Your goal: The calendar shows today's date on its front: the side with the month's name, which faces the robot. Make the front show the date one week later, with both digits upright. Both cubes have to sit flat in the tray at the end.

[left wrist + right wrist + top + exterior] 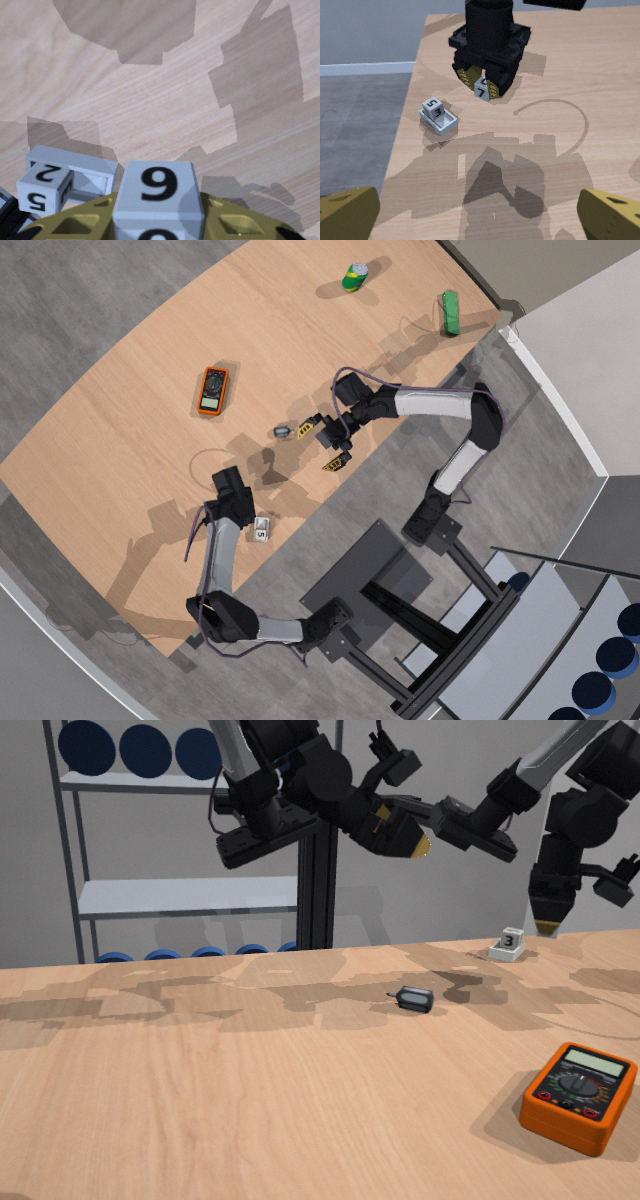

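cubes (pixel 261 534) (pixel 509 939) (pixel 158 190) (pixel 482 91): white, black digits | tray by desk's robot-side edge (pixel 265 520) (pixel 502 953) (pixel 75 156) (pixel 440 129): plain white too | multimeter (pixel 212 390) (pixel 578 1097): loud orange, black face | soda can near far edge (pixel 354 277): green w/ yellow | desk (pixel 129 395) (pixel 258 1107) (pixel 150 100) (pixel 585 100): tan woodgrain, nice
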`<state>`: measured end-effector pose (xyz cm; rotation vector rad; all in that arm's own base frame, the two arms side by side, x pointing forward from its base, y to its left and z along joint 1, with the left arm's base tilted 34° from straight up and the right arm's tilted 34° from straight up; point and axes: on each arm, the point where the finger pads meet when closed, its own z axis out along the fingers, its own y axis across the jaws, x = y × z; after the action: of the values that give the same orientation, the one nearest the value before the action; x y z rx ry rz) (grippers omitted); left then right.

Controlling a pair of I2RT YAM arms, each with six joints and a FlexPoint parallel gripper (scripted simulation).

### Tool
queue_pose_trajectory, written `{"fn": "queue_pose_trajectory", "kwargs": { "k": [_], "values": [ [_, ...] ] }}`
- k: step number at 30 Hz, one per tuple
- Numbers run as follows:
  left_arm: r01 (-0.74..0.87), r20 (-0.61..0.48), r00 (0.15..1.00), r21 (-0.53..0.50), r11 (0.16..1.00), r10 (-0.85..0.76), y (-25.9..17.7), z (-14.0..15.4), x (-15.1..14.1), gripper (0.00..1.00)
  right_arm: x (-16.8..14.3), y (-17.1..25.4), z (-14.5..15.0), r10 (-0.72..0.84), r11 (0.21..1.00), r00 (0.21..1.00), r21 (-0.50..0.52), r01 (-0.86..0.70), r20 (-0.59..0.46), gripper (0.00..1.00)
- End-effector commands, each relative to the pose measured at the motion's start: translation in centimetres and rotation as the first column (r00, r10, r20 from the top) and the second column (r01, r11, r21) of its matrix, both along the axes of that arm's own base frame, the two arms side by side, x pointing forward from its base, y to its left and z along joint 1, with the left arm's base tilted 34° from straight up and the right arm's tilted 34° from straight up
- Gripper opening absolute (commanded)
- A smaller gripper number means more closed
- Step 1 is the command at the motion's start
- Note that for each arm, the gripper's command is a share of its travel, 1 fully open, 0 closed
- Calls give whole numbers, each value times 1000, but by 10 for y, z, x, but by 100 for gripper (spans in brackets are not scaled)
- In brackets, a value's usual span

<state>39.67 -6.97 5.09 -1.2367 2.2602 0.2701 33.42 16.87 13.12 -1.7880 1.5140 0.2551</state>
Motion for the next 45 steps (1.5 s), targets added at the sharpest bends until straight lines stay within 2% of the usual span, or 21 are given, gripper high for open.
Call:
{"fn": "queue_pose_trajectory", "kwargs": {
  "k": [1,6,8,9,14,20,23,25,28,32,37,45],
  "values": [
    [274,-83,960,83,958,-267,-7,11,-7,19,6,3,12,12,1000,1000,7,-13,28,100],
    [490,-223,863,145,860,-454,-8,5,-17,19,6,3,12,12,1000,1000,7,-13,28,100],
    [490,-223,863,145,860,-454,-8,5,-17,19,6,3,12,12,1000,1000,7,-13,28,100],
    [531,-264,835,153,833,-483,-5,4,-21,19,6,3,12,13,1000,1000,7,-13,26,100],
    [746,-426,645,167,645,-635,-10,-3,-34,19,6,3,12,13,1000,1000,7,-13,26,100],
    [909,-582,395,134,395,-711,-12,-10,-43,19,2,4,11,32,999,999,10,-32,18,100],
    [961,-650,259,96,261,-714,-14,-14,-50,19,-7,4,7,69,998,998,-2,-69,1,100],
    [961,-650,259,96,261,-714,-14,-14,-50,19,-7,4,7,69,998,998,-2,-69,1,100],
    [990,-707,127,50,130,-696,-15,-17,-56,19,-15,3,3,101,995,995,-13,-102,-17,100],
    [1000,-752,0,-5,7,-659,-17,-21,-63,19,-24,2,0,133,991,991,-23,-133,-34,100],
    [998,-772,-64,-39,-53,-633,-16,-24,-68,19,-29,1,-3,153,987,987,-33,-154,-46,100],
    [998,-769,-61,-44,-42,-637,-14,-31,-67,19,-31,-3,-7,152,986,987,-60,-155,-53,100]
  ]
}}
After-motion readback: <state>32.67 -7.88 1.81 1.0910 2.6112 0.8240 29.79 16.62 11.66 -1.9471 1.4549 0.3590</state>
